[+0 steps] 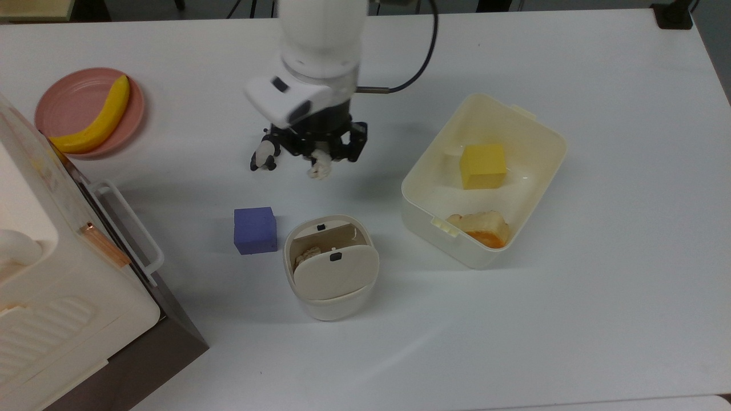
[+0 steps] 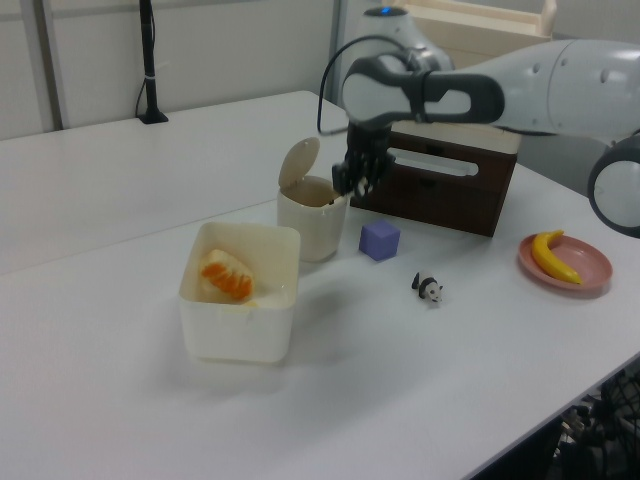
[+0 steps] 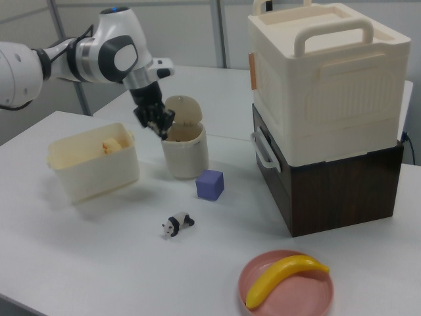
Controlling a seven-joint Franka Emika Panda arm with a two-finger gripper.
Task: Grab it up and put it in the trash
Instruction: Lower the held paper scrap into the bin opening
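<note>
The tool (image 1: 320, 157) hangs in the air above the white table (image 1: 599, 319), its two dark fingers pinching the small wad of off-white paper (image 1: 320, 166), which sticks out below the fingertips. In the left view the tool (image 2: 358, 180) is raised off the table and sits just above and beside the open rim of the small rounded bin (image 2: 312, 228), whose flap lid (image 2: 298, 163) is tipped up. In the right view the tool (image 3: 158, 125) is level with the bin's top edge, at the right view's left of the bin (image 3: 185, 151). In the top view the bin (image 1: 331, 297) lies below the tool, with its flap (image 1: 336, 273) partly covering the opening. On the table stand a purple cube (image 1: 254, 229) just beside the bin, a panda figurine (image 1: 264, 154) near the tool, and a larger cream tub (image 1: 434, 194) holding a yellow block (image 1: 483, 165) and a piece of bread (image 1: 480, 226). A banana (image 1: 97, 120) lies on a pink plate (image 1: 63, 108).
</note>
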